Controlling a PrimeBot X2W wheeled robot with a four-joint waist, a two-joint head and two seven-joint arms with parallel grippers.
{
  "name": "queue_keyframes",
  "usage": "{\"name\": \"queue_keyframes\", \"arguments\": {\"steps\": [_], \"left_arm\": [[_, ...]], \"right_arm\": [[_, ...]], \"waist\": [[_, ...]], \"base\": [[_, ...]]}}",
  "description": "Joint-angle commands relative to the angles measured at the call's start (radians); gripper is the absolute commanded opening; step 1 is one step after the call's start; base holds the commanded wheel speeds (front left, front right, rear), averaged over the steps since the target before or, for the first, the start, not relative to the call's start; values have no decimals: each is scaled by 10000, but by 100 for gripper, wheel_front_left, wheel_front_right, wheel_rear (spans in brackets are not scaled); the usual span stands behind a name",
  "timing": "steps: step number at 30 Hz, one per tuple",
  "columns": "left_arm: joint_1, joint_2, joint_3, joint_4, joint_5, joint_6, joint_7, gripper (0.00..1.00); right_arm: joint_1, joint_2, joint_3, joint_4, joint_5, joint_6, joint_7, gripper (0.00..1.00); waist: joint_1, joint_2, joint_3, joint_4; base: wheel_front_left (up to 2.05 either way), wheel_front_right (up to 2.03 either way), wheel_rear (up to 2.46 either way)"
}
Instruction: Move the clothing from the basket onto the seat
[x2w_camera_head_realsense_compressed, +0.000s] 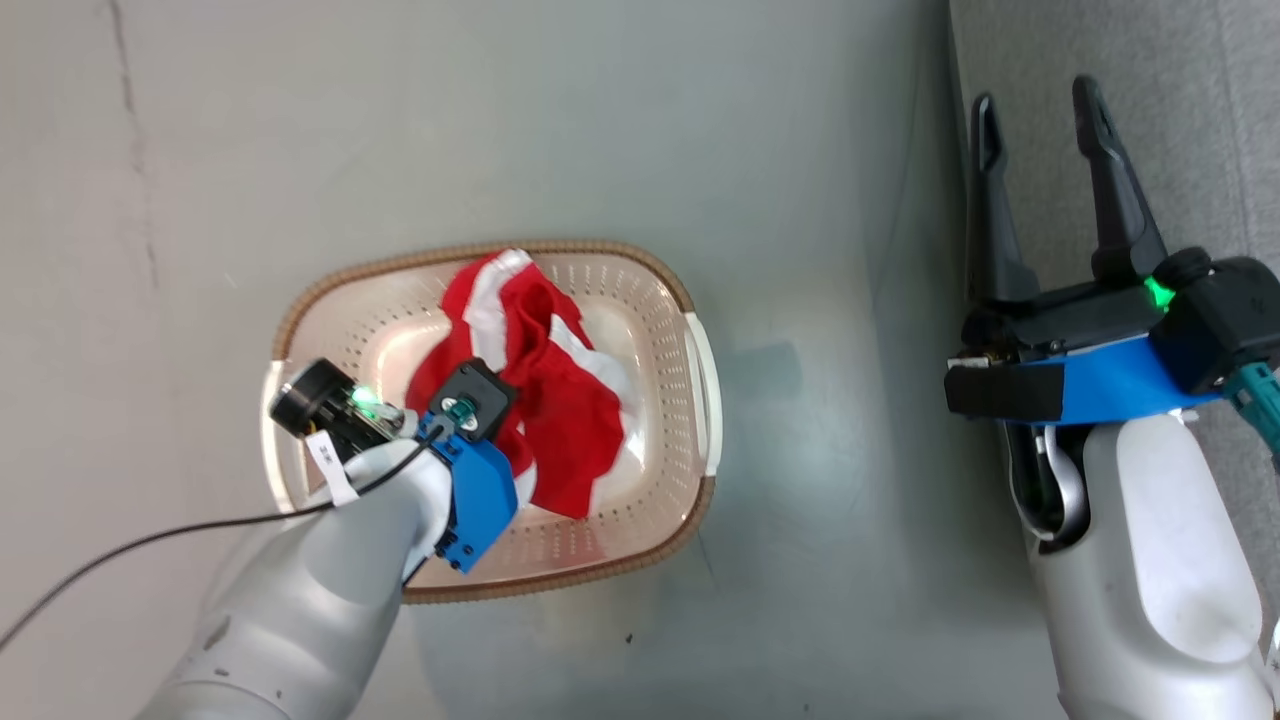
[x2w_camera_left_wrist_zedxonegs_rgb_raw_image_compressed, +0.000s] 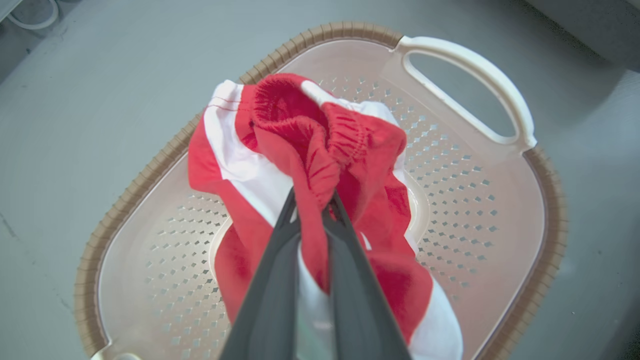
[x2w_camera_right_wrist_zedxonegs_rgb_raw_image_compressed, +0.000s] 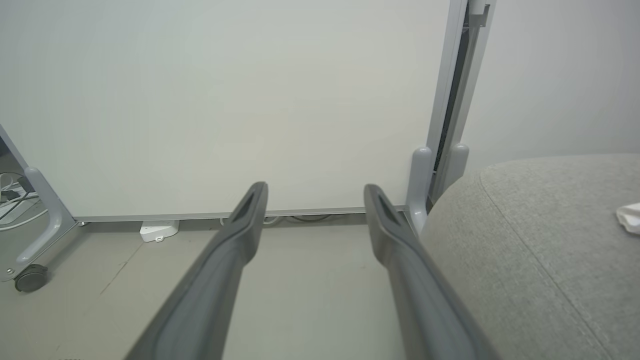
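Where left gripper (x2w_camera_left_wrist_zedxonegs_rgb_raw_image_compressed: 312, 200) pinches, clothing (x2w_camera_left_wrist_zedxonegs_rgb_raw_image_compressed: 385, 215) lies across basket (x2w_camera_left_wrist_zedxonegs_rgb_raw_image_compressed: 552, 225).

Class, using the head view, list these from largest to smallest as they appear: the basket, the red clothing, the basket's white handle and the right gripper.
1. basket
2. red clothing
3. white handle
The right gripper looks larger than the clothing, but it sits nearer the camera, so I leave it unranked.
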Motion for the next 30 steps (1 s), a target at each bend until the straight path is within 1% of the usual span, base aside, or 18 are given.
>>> {"name": "queue_keyframes", "arguments": {"steps": [1,5,15,24,30], "left_arm": [[227,6,13,-128,-94,-38,-69,0],[576,-48,27,-809,-465,-29,-90,0],[1335,245,505,-2865,-1066,-22,-81,0],[1716,404,1208,-4554,-990,-23,-79,0],[2015,484,1470,-5208,-825,13,-79,0]], "right_arm": [[190,-29,-27,57,-8,-11,0,100],[605,-114,-84,253,21,-11,0,100],[1545,-271,-77,592,82,-11,0,100],[2240,-434,-78,805,122,-11,0,100],[2740,-433,59,976,223,-11,0,100]], "waist": [[2,0,-615,231],[2,0,-1309,431],[2,0,-2744,793],[2,0,-3921,1032],[2,0,-4827,1022]], "base": [[0,0,0],[0,0,0],[0,0,0],[0,0,0],[0,0,0]]}}
